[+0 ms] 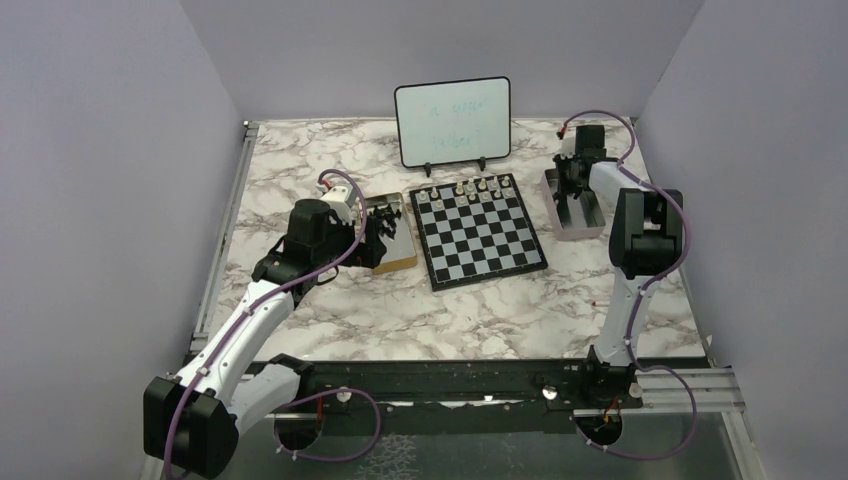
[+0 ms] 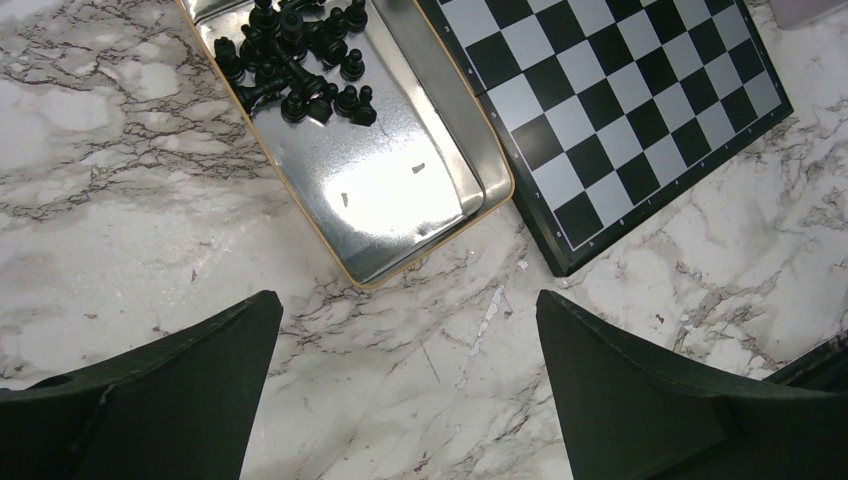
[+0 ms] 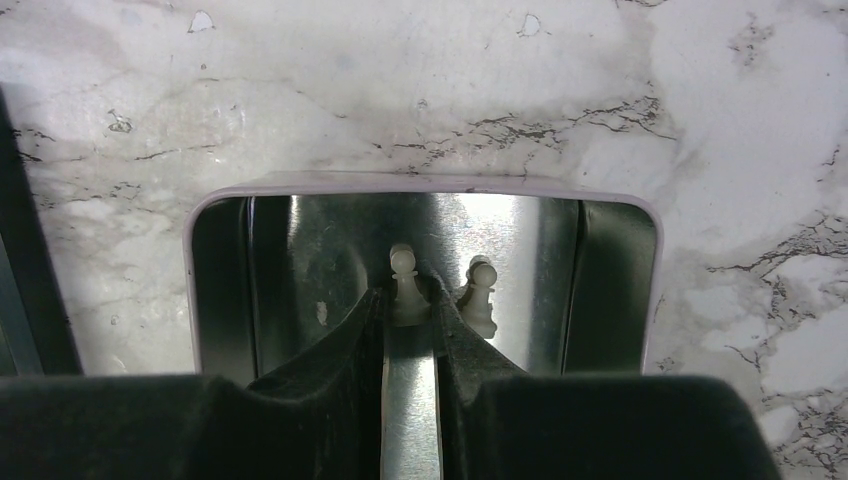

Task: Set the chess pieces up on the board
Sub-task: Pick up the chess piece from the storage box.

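Where the right arm reaches into a shallow rectangular metal tin with a pale lilac rim (image 3: 420,184), the matte black, tapering right fingers (image 3: 350,370) are clenched on the waist of a small cream-white pawn (image 3: 403,278). The round-headed pawn lies on its side on the tin's mirror-bright floor. A second cream-white pawn (image 3: 482,295) lies just beside the outside of one finger.

The left fingers (image 2: 190,390), broad black wedges, are spread wide and released above the white counter with grey marble veining (image 2: 120,230), grasping nothing. Ahead of them lies a polished metal tin with a tan rim (image 2: 400,190), with a heap of glossy black chessmen (image 2: 300,60) at its far end. Just beside it is the flat square chessboard of black and pale grey squares (image 2: 620,110). Its thin black border carries marks too small to read.

From above, a row of pale chessmen (image 1: 465,188) lines the board's far edge. Behind it a white whiteboard with a black frame and rounded corners (image 1: 452,120) stands upright, its faint writing illegible.
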`<act>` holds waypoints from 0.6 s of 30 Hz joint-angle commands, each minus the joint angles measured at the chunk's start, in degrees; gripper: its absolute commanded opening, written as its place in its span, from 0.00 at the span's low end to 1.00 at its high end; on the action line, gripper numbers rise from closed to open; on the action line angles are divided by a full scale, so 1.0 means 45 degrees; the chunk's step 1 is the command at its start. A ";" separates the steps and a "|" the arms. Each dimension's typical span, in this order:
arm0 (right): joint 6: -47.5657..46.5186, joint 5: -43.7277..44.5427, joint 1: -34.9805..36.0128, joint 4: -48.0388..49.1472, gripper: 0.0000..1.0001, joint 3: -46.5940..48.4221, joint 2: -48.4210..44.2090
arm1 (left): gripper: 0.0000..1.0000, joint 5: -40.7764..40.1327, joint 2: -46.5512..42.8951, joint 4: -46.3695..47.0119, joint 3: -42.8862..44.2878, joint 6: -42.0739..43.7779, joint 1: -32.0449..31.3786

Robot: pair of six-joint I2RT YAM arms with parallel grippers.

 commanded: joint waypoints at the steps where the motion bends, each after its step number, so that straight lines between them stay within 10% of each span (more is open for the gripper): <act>1: 0.0412 0.0358 -0.0098 -0.0721 0.17 0.0241 -0.0106 | 0.98 0.0264 -0.0151 0.0135 -0.0124 0.0056 -0.0025; 18: 0.2336 -0.0689 0.0008 -0.1239 0.11 -0.1443 -0.3839 | 0.90 0.1105 0.0002 0.0265 0.0496 -0.1819 -0.0025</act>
